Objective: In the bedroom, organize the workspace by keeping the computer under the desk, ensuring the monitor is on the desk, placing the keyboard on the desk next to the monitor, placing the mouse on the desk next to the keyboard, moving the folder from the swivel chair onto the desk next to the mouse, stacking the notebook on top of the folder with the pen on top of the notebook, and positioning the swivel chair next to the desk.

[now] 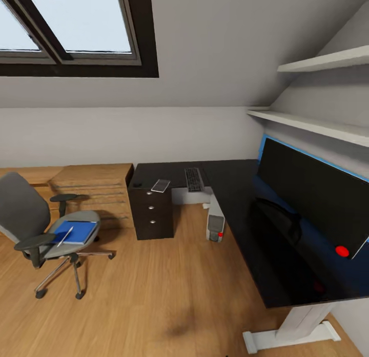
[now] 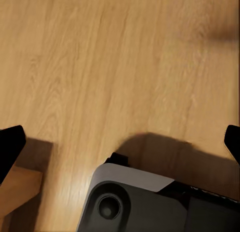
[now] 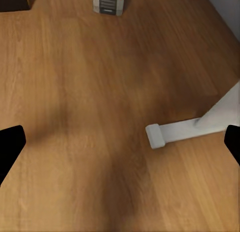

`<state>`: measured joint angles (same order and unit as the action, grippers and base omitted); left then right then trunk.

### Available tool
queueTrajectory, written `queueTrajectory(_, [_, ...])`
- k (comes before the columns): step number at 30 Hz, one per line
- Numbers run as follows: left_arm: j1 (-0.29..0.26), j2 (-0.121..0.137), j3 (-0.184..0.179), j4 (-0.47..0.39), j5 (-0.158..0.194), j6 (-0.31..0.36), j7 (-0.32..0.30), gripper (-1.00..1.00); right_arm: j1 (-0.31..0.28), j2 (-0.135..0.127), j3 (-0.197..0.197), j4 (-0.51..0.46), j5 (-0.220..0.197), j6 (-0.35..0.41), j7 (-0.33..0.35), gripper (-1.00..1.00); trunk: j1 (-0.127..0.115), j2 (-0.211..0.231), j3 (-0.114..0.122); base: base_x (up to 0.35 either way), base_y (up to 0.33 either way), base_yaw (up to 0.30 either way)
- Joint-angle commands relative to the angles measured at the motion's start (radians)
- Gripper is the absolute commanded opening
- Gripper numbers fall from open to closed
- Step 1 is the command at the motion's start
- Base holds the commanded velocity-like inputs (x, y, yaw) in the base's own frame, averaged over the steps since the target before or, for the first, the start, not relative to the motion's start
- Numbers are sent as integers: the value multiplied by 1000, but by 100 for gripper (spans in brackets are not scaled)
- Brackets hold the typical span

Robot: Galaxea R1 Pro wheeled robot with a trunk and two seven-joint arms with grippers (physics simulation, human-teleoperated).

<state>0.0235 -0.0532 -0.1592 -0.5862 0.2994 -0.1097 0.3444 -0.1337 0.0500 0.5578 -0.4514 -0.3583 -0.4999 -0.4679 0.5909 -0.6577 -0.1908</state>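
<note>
Folder (image 1: 77, 232) and pen (image 1: 64, 236) lie on the chair (image 1: 36, 221); both claws (image 2: 120, 142) (image 3: 120, 142) gape empty above floor (image 1: 154, 295).

One monitor (image 1: 312, 195), one keyboard (image 1: 193, 179), one swivel chair (image 1: 36, 221), one folder (image 1: 77, 232), one computer (image 1: 215, 219).

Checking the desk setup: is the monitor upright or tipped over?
Upright: the monitor stands on its curved stand on the black desk, screen vertical.

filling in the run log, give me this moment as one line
phase: surveying | folder + pen: on swivel chair | keyboard: on desk | computer: under desk | left gripper: open | right gripper: open
</note>
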Motion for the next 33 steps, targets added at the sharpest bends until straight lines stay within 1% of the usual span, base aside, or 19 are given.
queueTrajectory(1, [0, 1, -7, -1, 11, -4, 7, 100, -1, 0, 9, 0, -8, -5, -6, 100, 1, -1, -1, 322, 0, -31])
queueTrajectory(26, [0, 1, -7, -1, 12, -3, 7, 100, -1, 1, 10, 0, -8, -5, -6, 100, 1, -1, -1, 329, 0, -3])
queueTrajectory(33, [0, 1, -7, -1, 13, -2, 7, 100, -1, 1, 10, 0, -10, -4, -6, 100, 1, -1, -1, 330, 84, 0])
